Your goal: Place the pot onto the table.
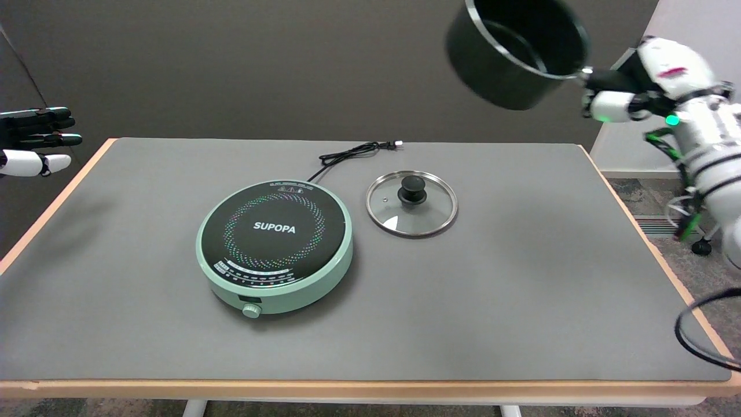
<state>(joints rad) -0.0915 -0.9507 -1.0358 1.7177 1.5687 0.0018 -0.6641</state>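
Note:
A black pot (515,55) with a silver rim hangs high in the air at the upper right, tilted so its opening faces the camera. My right hand (628,92) grips its handle from the right, fingers wrapped around it. The pot is well above the grey table (521,301), over its far right part. Its top edge is cut off by the frame.
A mint-green SUPOPA induction cooker (275,246) sits at the table's middle, its black cord (353,153) trailing to the back. A glass lid (411,202) with a black knob lies just right of it. The idle left hand (35,142) hovers at the upper left.

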